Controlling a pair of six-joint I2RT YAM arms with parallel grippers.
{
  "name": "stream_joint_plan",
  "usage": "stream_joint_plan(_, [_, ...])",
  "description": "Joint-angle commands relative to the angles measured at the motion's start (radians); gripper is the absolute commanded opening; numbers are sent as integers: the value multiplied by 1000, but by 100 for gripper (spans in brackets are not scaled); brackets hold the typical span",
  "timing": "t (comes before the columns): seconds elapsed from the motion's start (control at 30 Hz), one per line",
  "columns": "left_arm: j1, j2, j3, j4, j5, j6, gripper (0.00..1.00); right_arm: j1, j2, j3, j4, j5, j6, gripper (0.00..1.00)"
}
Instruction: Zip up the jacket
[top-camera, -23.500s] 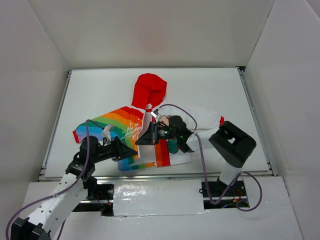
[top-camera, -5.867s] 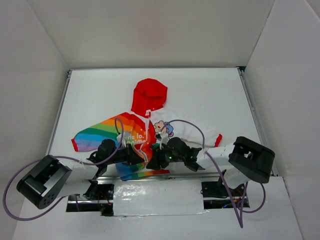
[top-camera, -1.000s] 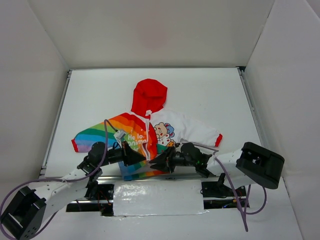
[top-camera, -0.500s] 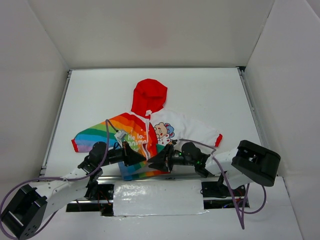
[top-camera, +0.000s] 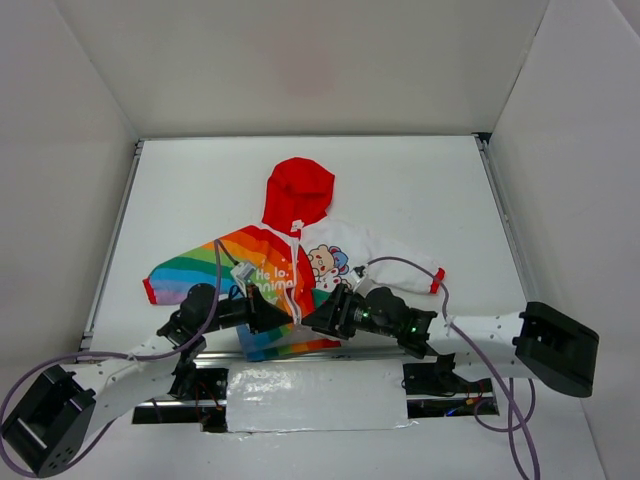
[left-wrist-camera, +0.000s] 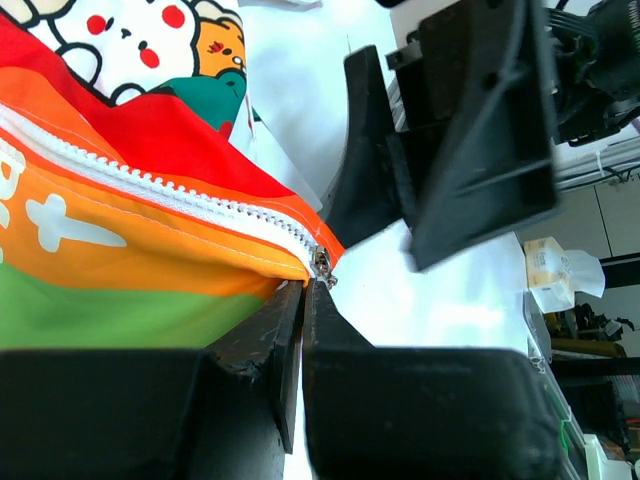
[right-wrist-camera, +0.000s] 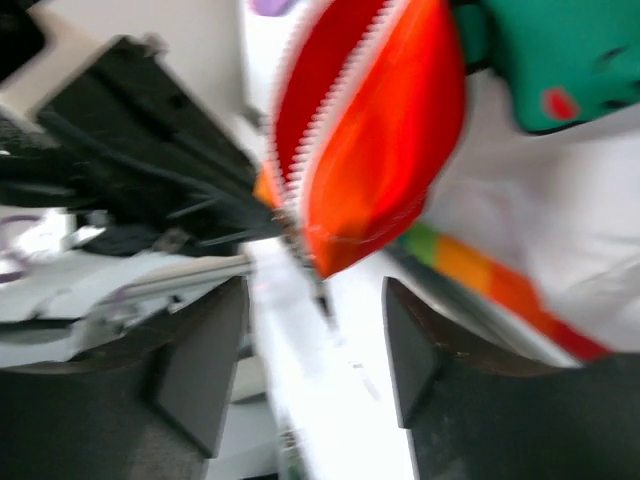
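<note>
The jacket (top-camera: 300, 262) lies flat on the white worktop (top-camera: 430, 190), just in front of the two arms. Its red hood (top-camera: 298, 190) points to the far side and its hem lies at the near edge. The rainbow half is on the left and the white cartoon half on the right. The white zipper (left-wrist-camera: 170, 190) runs down the middle, and its teeth look unjoined where the left wrist view shows them.

The left pincer (left-wrist-camera: 303, 295) is pressed narrow on the hem right at the zipper's bottom end. This seems meant to anchor the fabric so the track stays taut while the slider is pulled. The right pincer (right-wrist-camera: 312, 300) stands wide, one finger on each side of that same bottom end and gripping nothing. It is probably lining up to take the small metal slider (left-wrist-camera: 322, 268) at the hem corner. The right wrist view is blurred, so whether a finger touches the slider cannot be told.
</note>
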Motion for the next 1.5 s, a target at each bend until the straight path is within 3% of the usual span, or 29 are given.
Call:
stream_joint_plan(0.0, [-8,13,-10,66,11,9,0,7,64,16,33,73,-148,62])
stream_joint_plan(0.17, [-13,15,18,22,-6,-11,0,68,158,40,145,59,-206,53])
stream_joint_plan(0.37, [-14,21,53,-35,-38,-41,0,109,145,41,168,113,-226,53])
stream_joint_plan(0.77, [-14,24,84,2,-9,-121,0,111,206,27,299,150,-267,54])
stream_joint_plan(1.47, [-16,59,64,40,-6,-118,0,111,167,13,326,147,-224,36])
